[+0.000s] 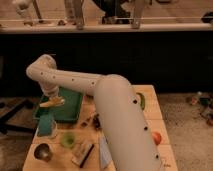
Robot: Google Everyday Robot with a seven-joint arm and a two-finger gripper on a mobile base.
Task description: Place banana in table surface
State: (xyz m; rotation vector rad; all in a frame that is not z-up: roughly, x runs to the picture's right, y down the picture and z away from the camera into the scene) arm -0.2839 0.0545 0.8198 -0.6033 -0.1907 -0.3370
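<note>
The banana (53,102), small and pale yellow, hangs right under my gripper (50,96) at the left end of the arm. It is over the left part of the green tray (71,107). The gripper looks shut on the banana, with the fingers mostly hidden by the wrist. The table surface (152,117), light tan wooden planks, shows to the right of the arm and in front of the tray.
My big white arm crosses the table's middle. There is a round orange fruit (157,137) at the right edge and a slim green vegetable (142,101) at the back right. In front stand a teal container (46,125), a green bowl (67,140), a metal cup (43,152) and a box (83,152).
</note>
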